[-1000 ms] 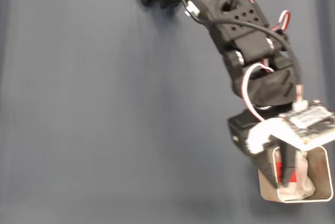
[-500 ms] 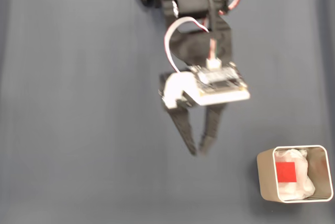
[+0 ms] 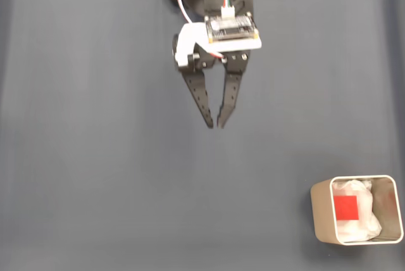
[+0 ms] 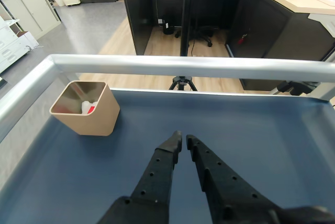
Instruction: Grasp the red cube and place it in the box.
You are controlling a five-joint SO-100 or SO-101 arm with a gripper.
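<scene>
Since the earlier frame, the pincer [image 3: 214, 125] has withdrawn from mid-bench toward the arm base at the far edge. It holds nothing; its jaws are nearly closed, tips almost meeting, because the load is released. The red cube [image 3: 345, 207] rests on white lining inside the box [image 3: 321, 211], at the bench's near right corner in the fixed view.

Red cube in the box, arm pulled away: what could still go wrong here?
Little, probably. The red cube rests on crumpled white lining inside the box, so it may sit unevenly and shift if bumped. The box stands near the mat's corner by the metal rail; a low sweep of the empty gripper could knock it.
</scene>
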